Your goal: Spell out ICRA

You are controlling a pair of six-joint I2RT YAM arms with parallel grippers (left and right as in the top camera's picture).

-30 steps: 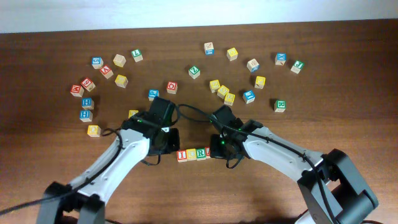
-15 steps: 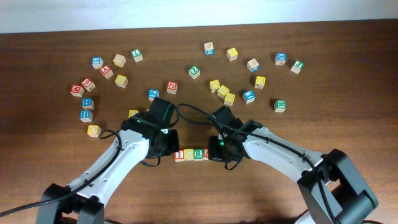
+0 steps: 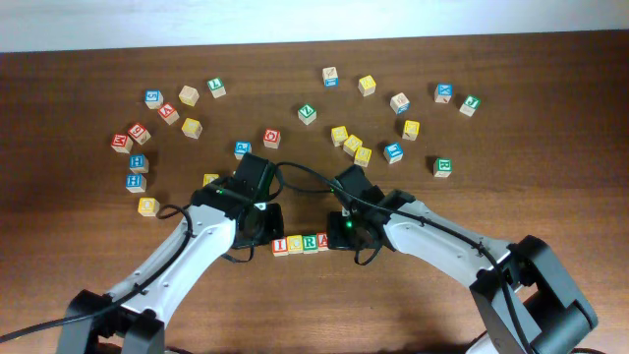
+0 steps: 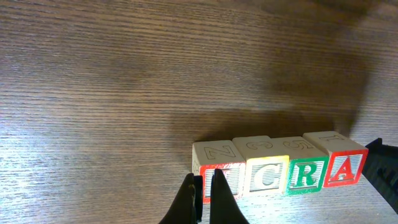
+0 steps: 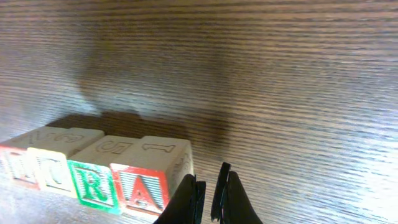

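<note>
Left tool clenched, empty, tips at the I end of the ICRA row. Right tool clenched, empty, just beside the A end. Row is four cubes, one each: I cube, C cube, R cube, A cube, packed straight on the worktop. My read: light, rigid wood, smooth, not fragile. Pinch the front and back faces, since neighbours block the sides. Beyond the row: about 25 loose cubes, one half hidden by the left arm.
</note>
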